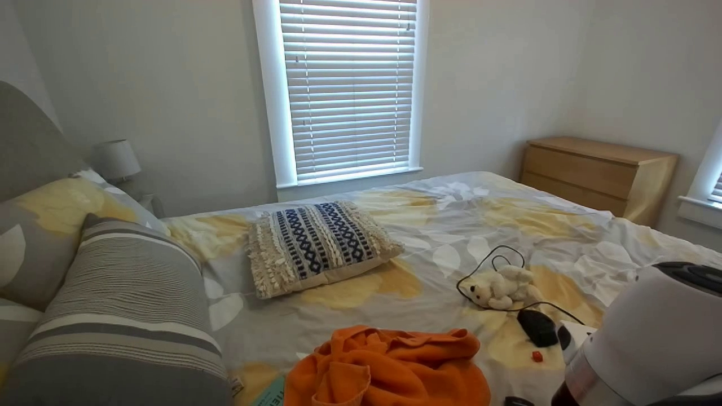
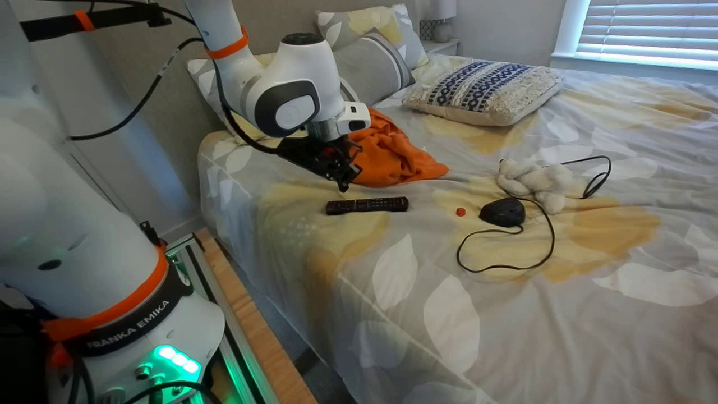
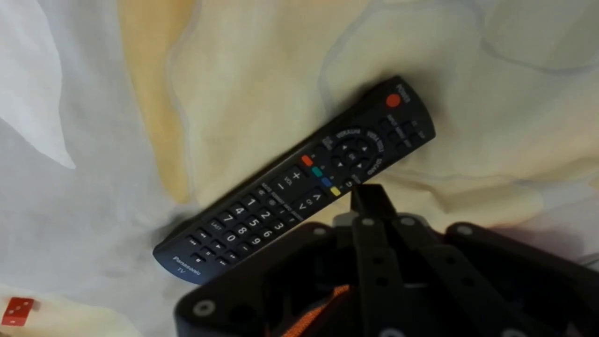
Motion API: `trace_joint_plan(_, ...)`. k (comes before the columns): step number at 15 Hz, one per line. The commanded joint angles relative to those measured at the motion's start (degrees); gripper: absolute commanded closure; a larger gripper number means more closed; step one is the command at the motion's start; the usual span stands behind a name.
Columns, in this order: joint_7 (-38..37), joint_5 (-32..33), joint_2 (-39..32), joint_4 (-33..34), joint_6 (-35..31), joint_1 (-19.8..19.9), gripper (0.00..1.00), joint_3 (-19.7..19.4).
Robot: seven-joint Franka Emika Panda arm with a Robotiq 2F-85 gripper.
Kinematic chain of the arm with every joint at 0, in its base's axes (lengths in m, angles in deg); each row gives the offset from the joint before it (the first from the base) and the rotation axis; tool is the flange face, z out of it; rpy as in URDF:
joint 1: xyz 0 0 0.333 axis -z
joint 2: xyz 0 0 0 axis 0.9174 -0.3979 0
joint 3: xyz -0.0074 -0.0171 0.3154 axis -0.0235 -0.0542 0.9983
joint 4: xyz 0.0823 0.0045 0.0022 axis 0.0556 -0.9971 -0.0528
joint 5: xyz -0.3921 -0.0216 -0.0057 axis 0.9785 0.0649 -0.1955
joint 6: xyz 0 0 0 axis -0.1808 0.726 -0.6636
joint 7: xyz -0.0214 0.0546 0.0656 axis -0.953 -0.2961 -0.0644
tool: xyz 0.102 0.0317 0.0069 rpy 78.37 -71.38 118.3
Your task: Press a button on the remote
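Observation:
A long black Panasonic remote [image 3: 262, 206] lies face up on the bed, its buttons facing my wrist camera. Its red power button [image 3: 393, 100] is at the upper right end. The remote also lies in an exterior view [image 2: 387, 205]. A dark end at the bottom edge of an exterior view [image 1: 518, 401] may be the remote. My gripper [image 3: 369, 192] is shut with its fingertips together and nothing between them. The tips appear beside the remote's long edge, near the yellow button. In an exterior view, the gripper [image 2: 343, 184] points down above the bed, apart from the remote.
An orange cloth [image 2: 390, 154] lies close behind the gripper. A small red die [image 2: 460, 212], a black corded mouse [image 2: 503, 212] and a white plush toy [image 2: 535, 180] lie beyond the remote's other end. A patterned pillow [image 1: 321, 242] lies farther back.

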Motion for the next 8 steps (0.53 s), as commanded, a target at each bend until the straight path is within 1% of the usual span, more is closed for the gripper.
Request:
trace_joint_plan(1, -2.4, 3.0, -4.5, 1.8, -2.6, 2.8, 1.00, 1.1)
trace_joint_plan(2, -2.9, 3.3, -5.3, 2.1, -3.0, 3.3, 1.00, 1.4)
trace_joint_plan(4, -3.5, 3.9, -6.8, 2.9, -3.7, 5.6, 1.00, 3.2)
trace_joint_plan(8, -4.8, 5.9, -9.6, 4.3, -4.7, 8.4, 1.00, 5.0)
